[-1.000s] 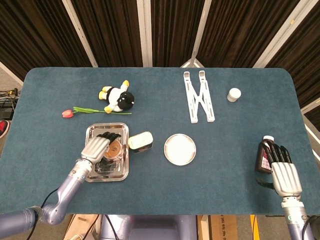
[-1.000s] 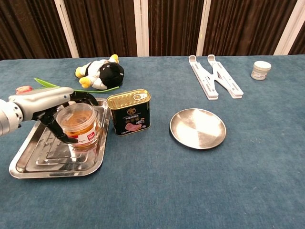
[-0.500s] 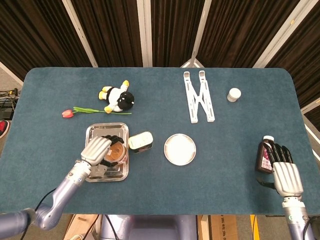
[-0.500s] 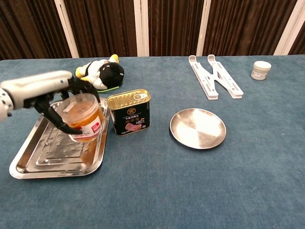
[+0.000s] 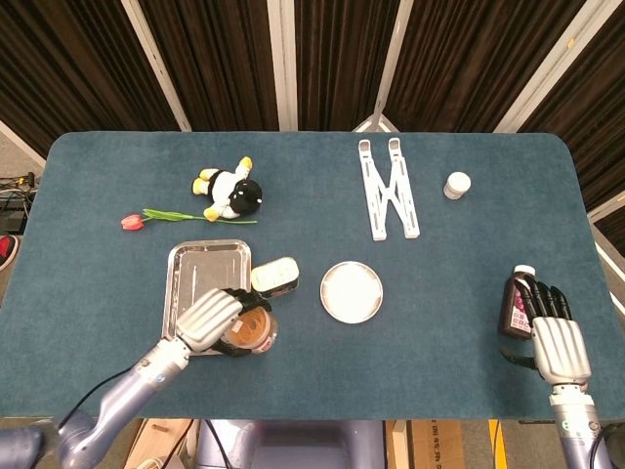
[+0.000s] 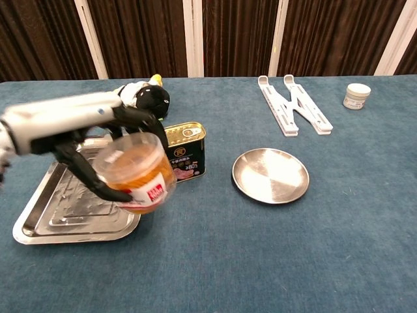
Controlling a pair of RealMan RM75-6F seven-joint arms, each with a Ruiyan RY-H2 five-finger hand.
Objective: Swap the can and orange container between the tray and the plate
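Note:
My left hand (image 5: pixel 210 320) (image 6: pixel 98 140) grips the orange container (image 5: pixel 251 332) (image 6: pixel 135 173) and holds it in the air, tilted, over the tray's right front corner. The steel tray (image 5: pixel 193 274) (image 6: pixel 62 215) has nothing in it. A dark can (image 5: pixel 276 275) (image 6: pixel 186 153) with a gold top stands on the cloth just right of the tray, behind the container. The round steel plate (image 5: pixel 352 291) (image 6: pixel 271 175) lies bare further right. My right hand (image 5: pixel 557 337) hovers at the table's right front edge, fingers extended, holding nothing.
A brown bottle (image 5: pixel 516 303) lies right beside my right hand. A penguin plush (image 5: pixel 230 191) (image 6: pixel 140 99) and a tulip (image 5: pixel 166 217) lie behind the tray. A white folding stand (image 5: pixel 391 186) (image 6: pixel 294 104) and a small white jar (image 5: pixel 456 185) (image 6: pixel 357 95) sit at the back right.
My left hand has lifted the orange container out of the tray and carried it right and toward the front. The right hand has not moved.

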